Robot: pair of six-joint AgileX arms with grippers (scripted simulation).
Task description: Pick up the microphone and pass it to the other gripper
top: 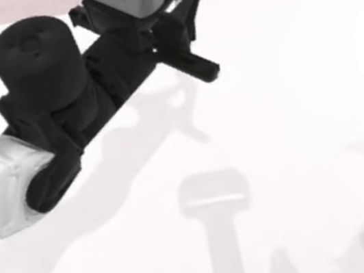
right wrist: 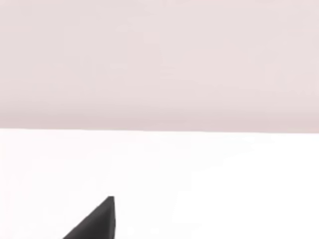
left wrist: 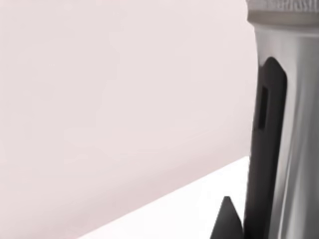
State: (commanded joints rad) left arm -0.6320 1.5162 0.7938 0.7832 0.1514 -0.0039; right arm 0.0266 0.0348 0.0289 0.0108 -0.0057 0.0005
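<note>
Up high, left tool (top: 174, 23) gripping mic (left wrist: 286, 124), table (top: 291, 126) below

The microphone (left wrist: 294, 124) has a glossy, metal-looking silver body with a matt black inset and a rough grey mesh head. The left gripper (top: 180, 36) looks matt black plastic; the table (top: 291, 126) is smooth and white.

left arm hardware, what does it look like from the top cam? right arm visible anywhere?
In the top view the left arm is bulky matte black, with a rounded cylindrical housing and a glossy white sleeve near the frame's left edge; no cables or lettering visible. Its left gripper is black and angular. Of the right gripper, only one black pointed triangular finger shows in its wrist view.
</note>
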